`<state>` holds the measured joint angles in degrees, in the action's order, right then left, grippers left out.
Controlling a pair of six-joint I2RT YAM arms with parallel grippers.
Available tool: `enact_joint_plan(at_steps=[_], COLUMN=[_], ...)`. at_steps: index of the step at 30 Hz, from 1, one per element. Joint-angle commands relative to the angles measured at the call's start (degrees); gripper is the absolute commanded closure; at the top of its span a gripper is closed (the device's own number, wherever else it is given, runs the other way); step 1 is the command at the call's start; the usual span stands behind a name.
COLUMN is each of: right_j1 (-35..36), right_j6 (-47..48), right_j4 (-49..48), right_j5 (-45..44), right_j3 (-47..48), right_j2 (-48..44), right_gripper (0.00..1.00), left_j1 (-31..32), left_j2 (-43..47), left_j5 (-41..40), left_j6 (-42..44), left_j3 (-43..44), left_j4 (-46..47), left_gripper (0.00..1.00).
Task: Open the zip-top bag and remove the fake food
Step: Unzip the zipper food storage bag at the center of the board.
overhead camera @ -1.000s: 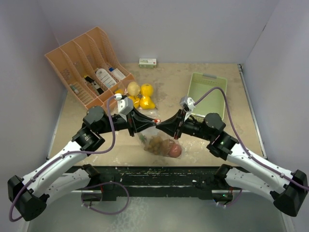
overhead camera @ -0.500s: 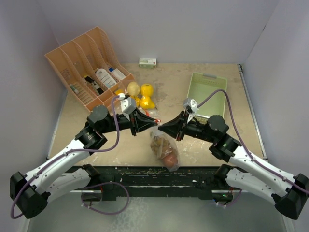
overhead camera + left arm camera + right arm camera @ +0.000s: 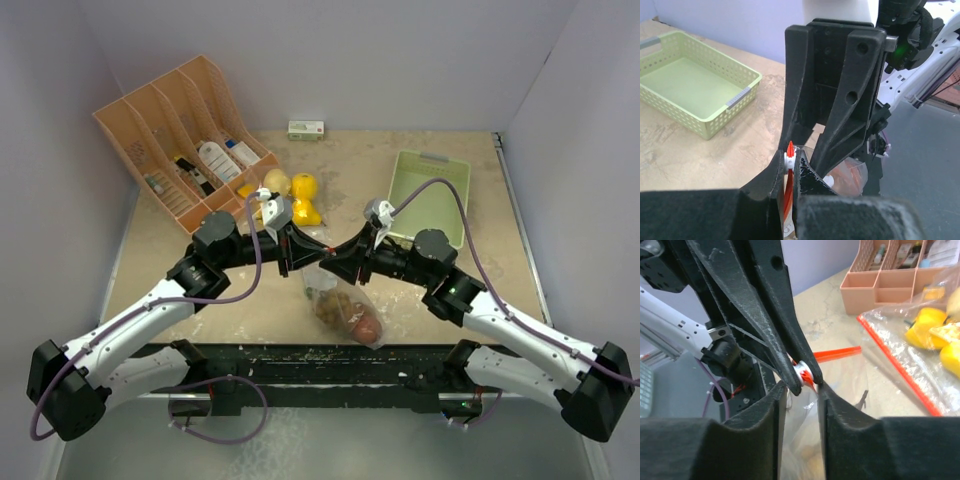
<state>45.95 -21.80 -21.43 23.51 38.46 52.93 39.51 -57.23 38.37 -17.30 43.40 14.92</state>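
Left gripper (image 3: 791, 162) pinches shut on the red seal (image 3: 788, 192) of the zip-top bag (image 3: 322, 288) while your right gripper (image 3: 802, 388), jaws slightly parted, meets it tip to tip at frame centre, apparently to pull the mouth apart, with the fake food (image 3: 360, 324) hanging inside just below.

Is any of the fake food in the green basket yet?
No, the top view shows the green basket with a bare floor and nothing lying in it.
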Motion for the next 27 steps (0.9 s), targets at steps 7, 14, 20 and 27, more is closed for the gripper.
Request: enact_joint_plan(at_steps=[7,14,20,27], right_j1=[-0.25,-0.25,-0.25,-0.25], right_j6=[-1.62,-3.13,-3.31,-3.64], right_j4=[-8.55,-12.88,-12.27,-13.44], right_j5=[-0.68,-4.91,-6.21,-4.02], right_j3=[-1.57,-6.03,-6.35,-6.14], right_j2=[-4.30,-14.79,-15.86,-12.14], right_gripper=[1.00,1.00,1.00,1.00], left_j1=[-0.21,-0.21,-0.24,-0.15], left_j2=[1.19,0.74,0.62,1.77], left_j5=[0.61,0.38,0.82,1.64], left_j6=[0.08,-0.95,-1.63,-2.83], left_j3=[1.58,-0.79,-1.12,-0.72], left_j4=[2.69,5.28,6.26,7.25], left_gripper=[1.00,0.85,0.78,0.55])
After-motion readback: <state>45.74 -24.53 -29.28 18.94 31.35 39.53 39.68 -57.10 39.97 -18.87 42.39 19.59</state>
